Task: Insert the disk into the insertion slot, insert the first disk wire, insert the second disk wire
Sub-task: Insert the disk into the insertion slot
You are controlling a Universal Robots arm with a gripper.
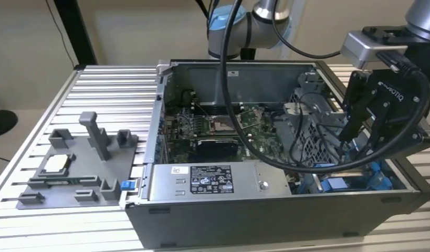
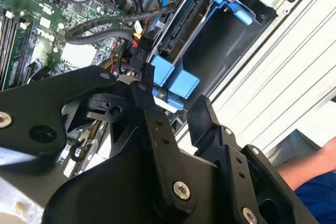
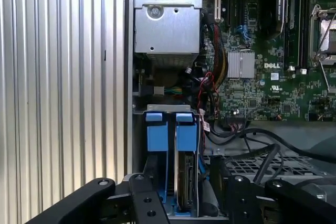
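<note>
The disk (image 3: pixel 184 179) stands on edge in its blue carrier, seated in the insertion slot (image 3: pixel 156 132), whose blue tabs face out. In the second wrist view the disk's connector edge (image 2: pixel 178 24) is bare, with a dark empty bay beside it. A black wire with a labelled plug (image 2: pixel 140 59) lies just past one fingertip, not plugged in. My gripper (image 2: pixel 173 100) is open just above the blue tabs, its fingers (image 3: pixel 142 198) on either side of the disk and holding nothing. In the exterior view the gripper (image 1: pixel 353 140) hangs over the bay's blue rails (image 1: pixel 337 184) at the case's right end.
The open computer case (image 1: pixel 271 210) lies on a slatted metal table (image 1: pixel 109 89). The grey power-supply box (image 1: pixel 215 181), the motherboard (image 1: pixel 222 126) and a perforated metal cage (image 1: pixel 313 142) with loose cables crowd the bay. A grey fixture (image 1: pixel 74 168) is at the exterior view's left. A person's arm (image 2: pixel 310 174) is nearby.
</note>
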